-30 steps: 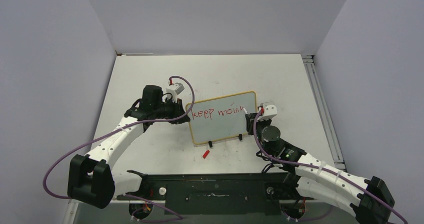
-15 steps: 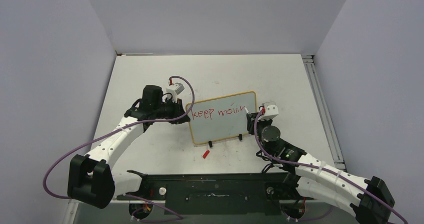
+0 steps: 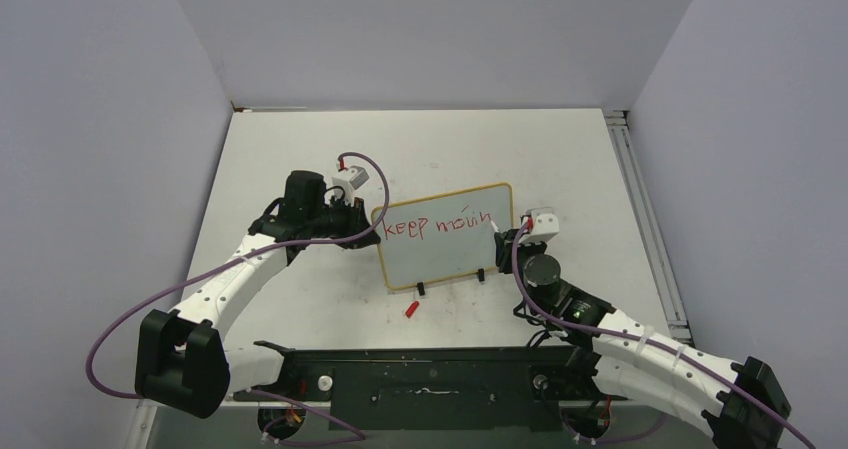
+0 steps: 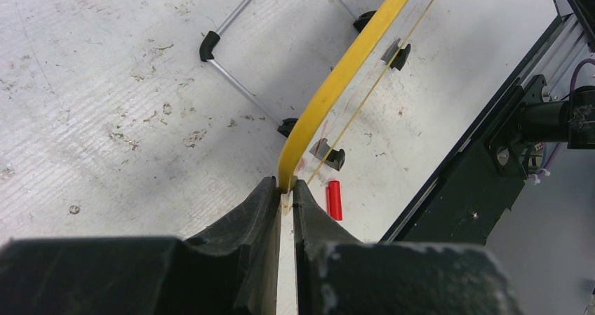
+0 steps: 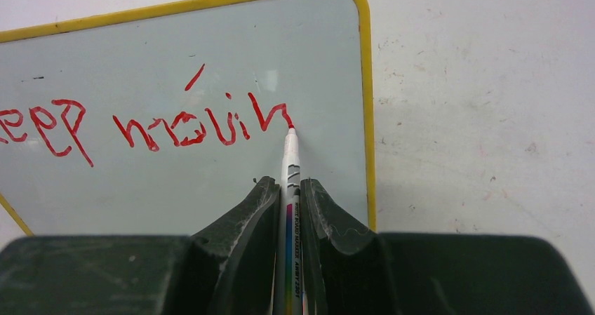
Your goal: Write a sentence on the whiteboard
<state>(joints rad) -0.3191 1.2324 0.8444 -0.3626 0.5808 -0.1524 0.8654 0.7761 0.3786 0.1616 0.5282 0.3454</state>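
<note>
Top external view: the whiteboard [image 3: 445, 259] stands on its feet on the table [image 3: 300, 149], between the two arms, its red sentence [image 3: 437, 225] reading "keep movin"; a red cap [image 3: 411, 309] lies just in front. Left wrist view: the left gripper [image 4: 287, 187] pinches the board's yellow frame. Right wrist view: the right gripper [image 5: 288, 185] clamps a marker [image 5: 290, 150], its tip touching the last letter's stroke.

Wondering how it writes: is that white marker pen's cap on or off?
Off. The white marker pen shows a bare tip touching the yellow-framed whiteboard; a small red cylinder, likely its cap, lies on the table.
</note>
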